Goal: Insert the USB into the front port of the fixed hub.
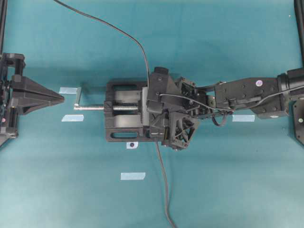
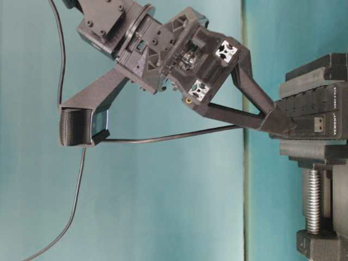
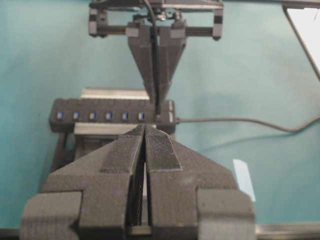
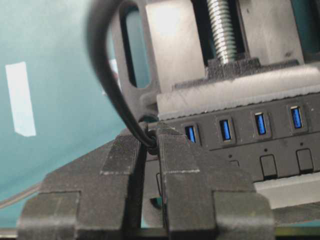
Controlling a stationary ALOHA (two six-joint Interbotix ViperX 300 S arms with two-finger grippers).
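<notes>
Two tools are closed: the right tool [image 4: 150, 145] pinches the USB [image 4: 148, 136] at the fixed hub [image 4: 260, 135].

We see the fixed hub [image 4: 250, 135] — a long narrow black bar with a row of small blue ports and buttons beside them, white print on its end face [image 2: 321, 125], lying level and clamped. The USB [image 4: 149, 138] is mostly hidden; only its thin black cable [image 4: 107, 75] shows — arching up from the hub's end port.
</notes>
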